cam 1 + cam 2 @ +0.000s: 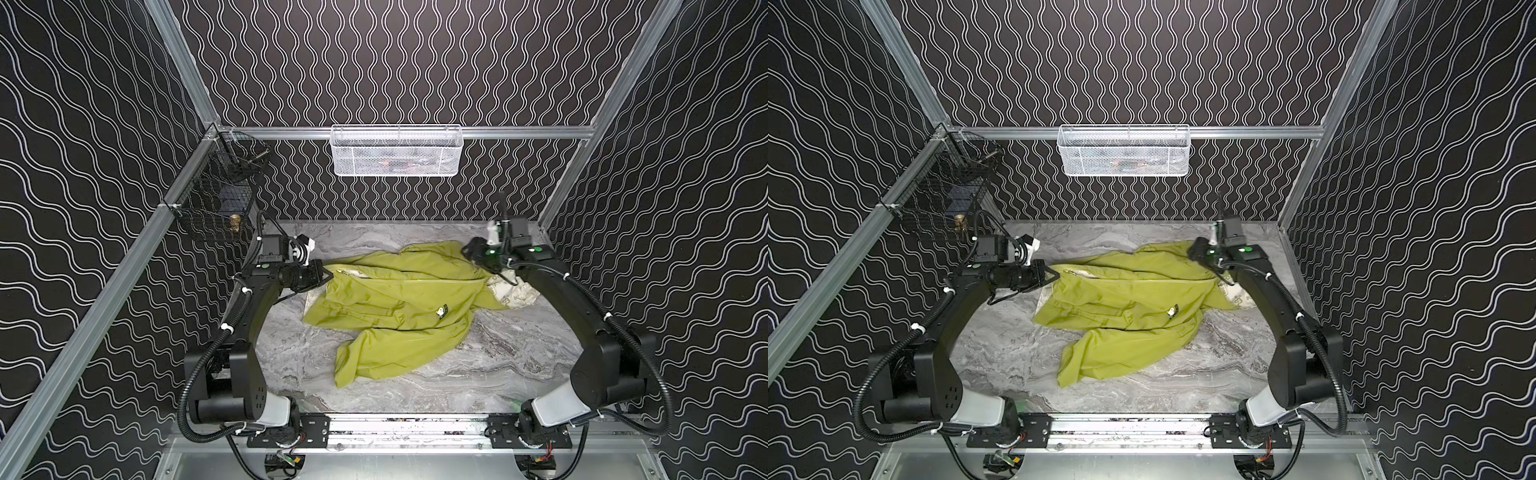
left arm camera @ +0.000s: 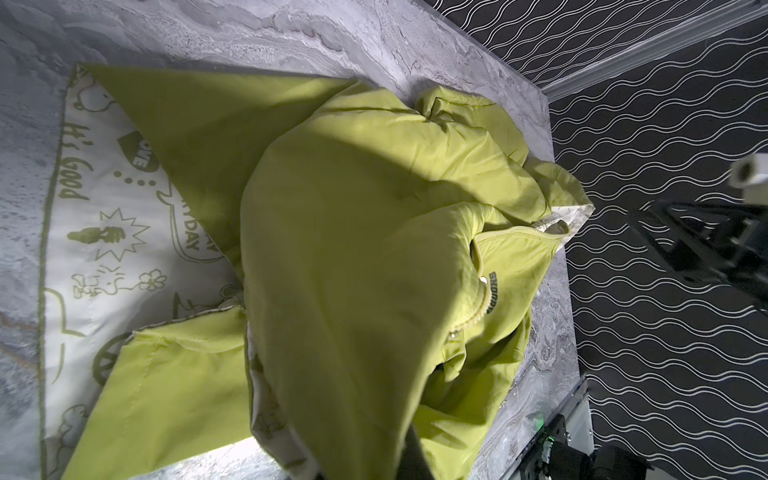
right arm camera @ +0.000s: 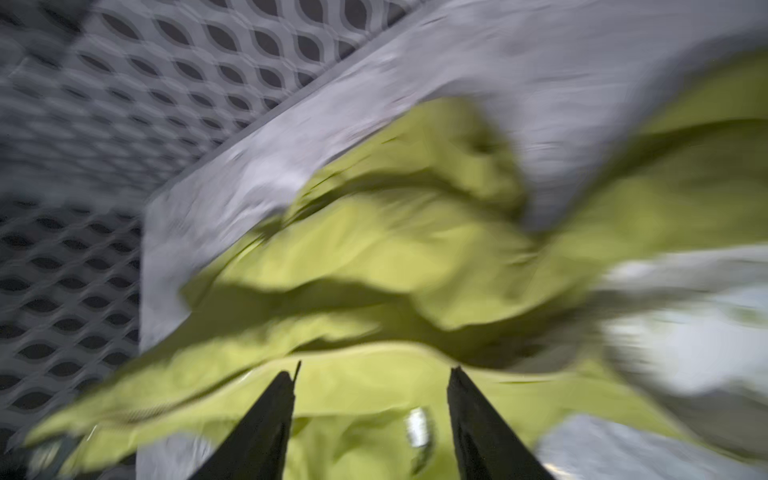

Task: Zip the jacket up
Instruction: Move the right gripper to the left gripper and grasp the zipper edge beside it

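While crumpled green side up across the far middle of the table, stretched left to right: the jacket, one sleeve trailing toward the near edge, cream printed lining showing at both ends. At its left end, pinched between the closed jaws of the left gripper. Over its right end near the far right corner, hovering with jaws apart and empty, blurred in the wrist view: the right gripper.
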You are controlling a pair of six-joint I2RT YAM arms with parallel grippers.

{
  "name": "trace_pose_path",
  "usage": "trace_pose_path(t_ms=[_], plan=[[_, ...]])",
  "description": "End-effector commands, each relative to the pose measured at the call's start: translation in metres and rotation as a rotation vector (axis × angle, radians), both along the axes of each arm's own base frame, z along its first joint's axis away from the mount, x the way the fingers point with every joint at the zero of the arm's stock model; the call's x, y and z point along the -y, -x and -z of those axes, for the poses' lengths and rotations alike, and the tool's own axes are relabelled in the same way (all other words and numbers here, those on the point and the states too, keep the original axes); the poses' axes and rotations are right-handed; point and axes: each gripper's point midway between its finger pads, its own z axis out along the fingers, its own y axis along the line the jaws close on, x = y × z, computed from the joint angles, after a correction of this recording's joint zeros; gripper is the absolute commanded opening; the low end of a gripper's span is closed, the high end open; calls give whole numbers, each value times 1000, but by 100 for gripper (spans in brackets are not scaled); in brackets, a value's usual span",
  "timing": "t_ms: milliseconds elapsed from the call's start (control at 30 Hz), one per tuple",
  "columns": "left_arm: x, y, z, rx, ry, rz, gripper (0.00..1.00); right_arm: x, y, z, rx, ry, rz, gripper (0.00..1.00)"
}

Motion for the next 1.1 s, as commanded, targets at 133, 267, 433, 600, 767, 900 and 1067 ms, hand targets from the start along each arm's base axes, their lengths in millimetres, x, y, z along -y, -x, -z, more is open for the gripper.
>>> trace_pose_path(t_ms=[133,267,433,600,767,900,1067], plan=[[5,7,-5,11,2,58,0,-167,68,-55,97,-262,-448,57],[6,10,-5,7,9,67,0,-231,96,-61,50,-377,-587,59],[10,11,-8,4,36,74,0,-273,103,-46,11,-409,-646,53],[11,14,-11,3,38,87,0,-293,95,-21,-17,-351,-651,46],[13,16,-13,1,53,93,0,-295,87,-4,-33,-316,-627,52],[14,17,-12,-2,65,92,0,-294,85,1,-37,-300,-618,53],[15,18,-14,-3,75,94,0,-294,82,5,-35,-292,-611,54]])
